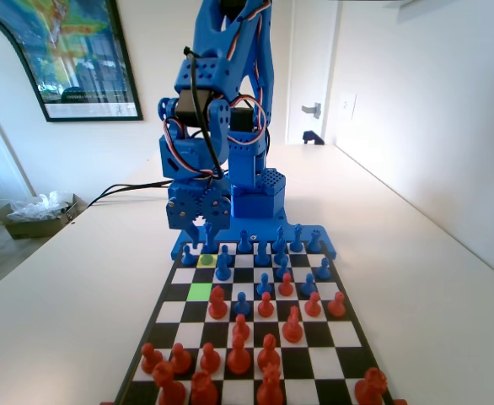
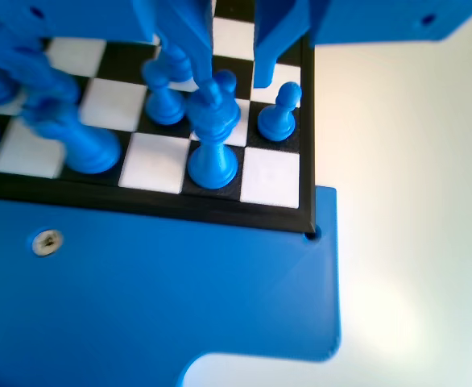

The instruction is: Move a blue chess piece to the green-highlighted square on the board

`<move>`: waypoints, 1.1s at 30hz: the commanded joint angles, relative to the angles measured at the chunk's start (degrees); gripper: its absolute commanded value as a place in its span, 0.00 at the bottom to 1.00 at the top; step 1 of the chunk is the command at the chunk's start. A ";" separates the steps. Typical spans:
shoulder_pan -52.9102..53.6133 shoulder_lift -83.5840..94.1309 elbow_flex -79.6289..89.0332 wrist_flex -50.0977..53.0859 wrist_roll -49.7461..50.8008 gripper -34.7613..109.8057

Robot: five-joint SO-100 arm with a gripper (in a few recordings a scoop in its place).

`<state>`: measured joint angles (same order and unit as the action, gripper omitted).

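Tall blue piece (image 2: 213,133) beside claw (image 2: 234,76)

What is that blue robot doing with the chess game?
The blue arm is bent low over its own end of the board, with its pincer hanging just above a yellow square beside a small blue pawn. The pincer is nearly shut, with a small gap between the jaws, and holds nothing. The green square lies nearby, toward the red pieces, and is empty.
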<state>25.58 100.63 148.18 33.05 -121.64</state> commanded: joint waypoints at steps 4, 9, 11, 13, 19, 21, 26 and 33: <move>0.35 -2.11 -0.26 -2.64 0.00 0.30; 0.18 -2.99 -0.62 -3.78 0.00 0.30; 0.09 -3.34 -0.18 -4.48 0.00 0.30; -0.18 -3.52 0.44 -5.62 0.00 0.30; -0.44 -3.87 2.20 -7.91 -0.26 0.30; -0.53 -4.13 2.81 -8.96 -0.35 0.30; -0.70 -4.66 4.22 -11.25 -0.88 0.28; -0.79 -4.75 5.19 -12.30 -1.67 0.25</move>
<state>23.91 94.66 152.75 20.48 -122.70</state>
